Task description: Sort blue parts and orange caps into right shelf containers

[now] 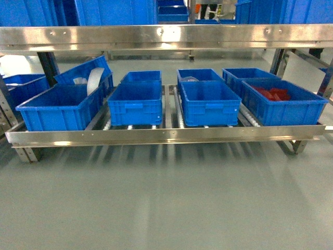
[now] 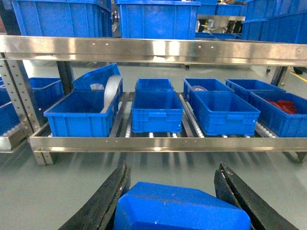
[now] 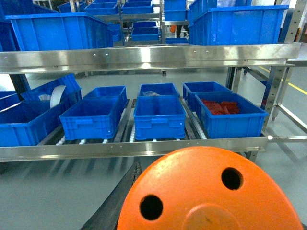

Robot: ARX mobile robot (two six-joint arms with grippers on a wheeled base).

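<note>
In the left wrist view a bright-blue part point(image 2: 180, 208) sits between the dark fingers of my left gripper point(image 2: 173, 176), which is shut on it. In the right wrist view an orange cap point(image 3: 201, 187) with two holes in its flat top fills the foreground. My right gripper point(image 3: 211, 203) is shut on it; only its left finger point(image 3: 114, 203) shows, the other being hidden behind the cap. The right shelf containers are blue crates on the low shelf ahead: one holding red pieces point(image 1: 291, 112) point(image 3: 230, 123) and another to its left point(image 1: 210, 110) point(image 3: 158, 123). Neither gripper appears in the head view.
A steel front rail point(image 1: 166, 136) edges the low roller shelf, and a steel beam point(image 1: 166, 37) spans above it. More blue crates point(image 1: 135, 107) stand at left, one tilted point(image 1: 83, 73) with a white object. Grey floor point(image 1: 166, 203) lies between me and the shelf.
</note>
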